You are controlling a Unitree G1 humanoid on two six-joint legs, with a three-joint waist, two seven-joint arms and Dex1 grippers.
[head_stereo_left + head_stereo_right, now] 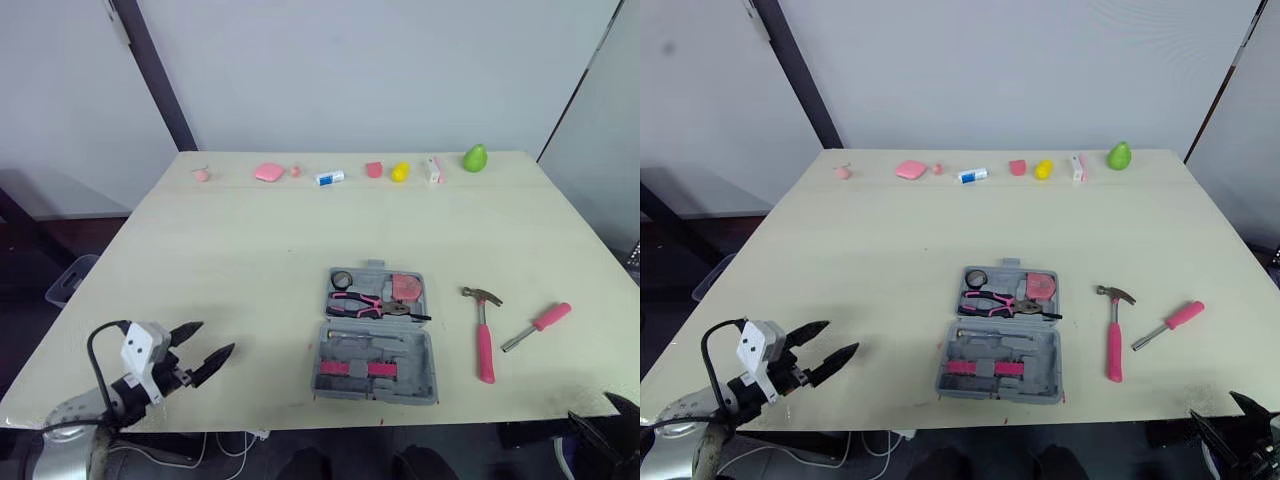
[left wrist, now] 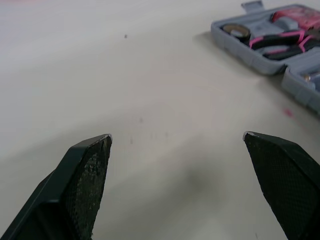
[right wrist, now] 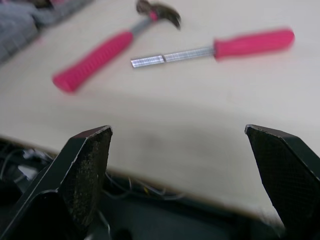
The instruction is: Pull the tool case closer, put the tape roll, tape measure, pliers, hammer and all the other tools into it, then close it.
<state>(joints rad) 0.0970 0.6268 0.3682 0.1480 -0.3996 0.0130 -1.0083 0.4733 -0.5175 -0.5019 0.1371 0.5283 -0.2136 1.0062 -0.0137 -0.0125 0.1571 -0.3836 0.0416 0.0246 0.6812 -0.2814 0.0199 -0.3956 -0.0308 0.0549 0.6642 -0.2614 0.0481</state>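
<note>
Through the head camera you see the tool case (image 1: 400,348) lying open near the front edge of the table (image 1: 240,250), so the pulling looks done. The tape roll (image 1: 342,279), pliers (image 1: 372,304) and tape measure (image 1: 407,287) sit in its far half. The hammer (image 1: 485,340) lies just right of the case and the screwdriver (image 1: 540,324) further right, both waiting to be packed. Your left gripper (image 1: 216,337) hovers left of the case, jaws spread and empty.

In the left wrist camera the case lies beyond the parted fingers (image 2: 90,165), handy for steadying it.

In the right wrist camera your right gripper (image 3: 178,130), jaws wide and holding nothing, faces the hammer and screwdriver, apparently staged to take one.
</note>
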